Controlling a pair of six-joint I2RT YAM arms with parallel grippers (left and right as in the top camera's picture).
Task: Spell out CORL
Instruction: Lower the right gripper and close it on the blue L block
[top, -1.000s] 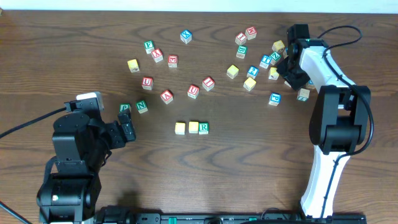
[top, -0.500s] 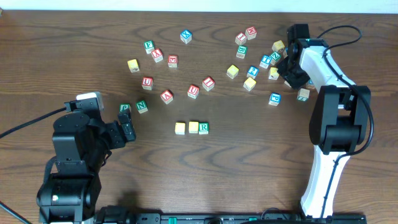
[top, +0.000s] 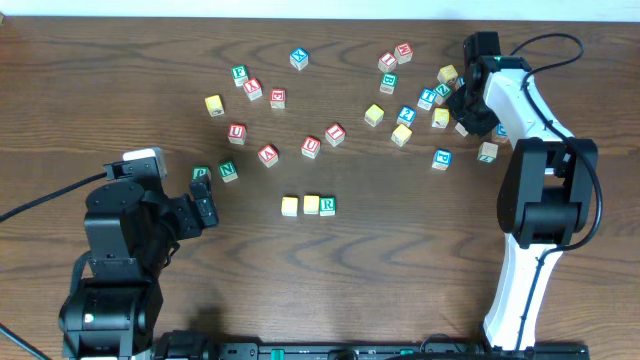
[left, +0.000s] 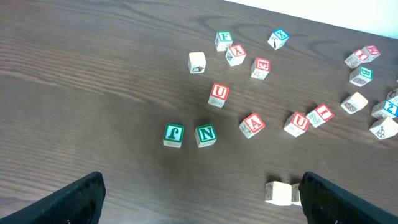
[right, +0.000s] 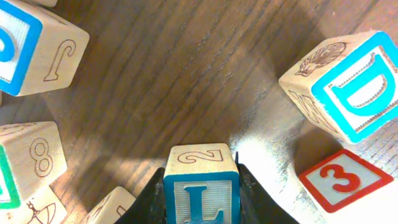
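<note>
My right gripper (top: 468, 108) is shut on a blue L block (right: 201, 190) with a 2 on its upper side, held just above the table among the far-right cluster of blocks. A row of three blocks lies at the table's middle: two yellow ones (top: 290, 205) (top: 311, 204) and a green R block (top: 327, 206). The row's left end also shows in the left wrist view (left: 280, 193). My left gripper (top: 205, 210) is open and empty at the near left, to the left of the row; its fingers (left: 202, 193) frame bare wood.
Around the L block lie a blue D block (right: 348, 93), a red 3 block (right: 342, 177), a 1 block (right: 37, 50) and an 8 block (right: 31, 162). Green blocks (top: 201, 173) and N (top: 228, 171) sit by my left gripper. Several red blocks lie mid-table (top: 311, 146).
My right gripper has shifted slightly toward the far edge with the L block in it. The left arm has not moved.
</note>
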